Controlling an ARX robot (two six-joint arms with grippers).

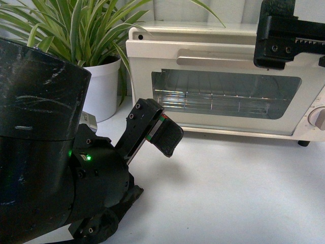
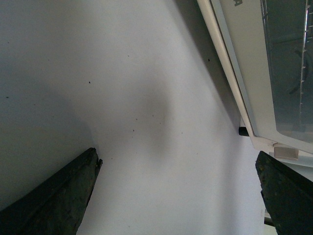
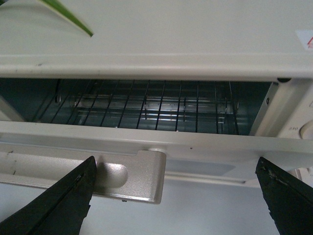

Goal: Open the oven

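Note:
The cream-white oven (image 1: 152,61) stands at the back of the white table. Its glass door (image 1: 223,94) looks tipped open a little at the top; in the right wrist view a gap shows the wire rack (image 3: 146,105) behind the door's top edge. The bar handle (image 1: 213,59) runs along the door's top, its end piece (image 3: 139,176) in the right wrist view. My right gripper (image 3: 176,196) is open above the handle's right end, fingers either side, the left one touching the handle. My left gripper (image 2: 178,191) is open and empty low over the table by the oven's front.
A spider plant in a white pot (image 1: 101,86) stands left of the oven. The oven's knob (image 1: 317,118) is at its right side. My left arm's dark body (image 1: 40,142) fills the left foreground. The oven's black foot (image 2: 242,130) rests on the white table (image 1: 228,188).

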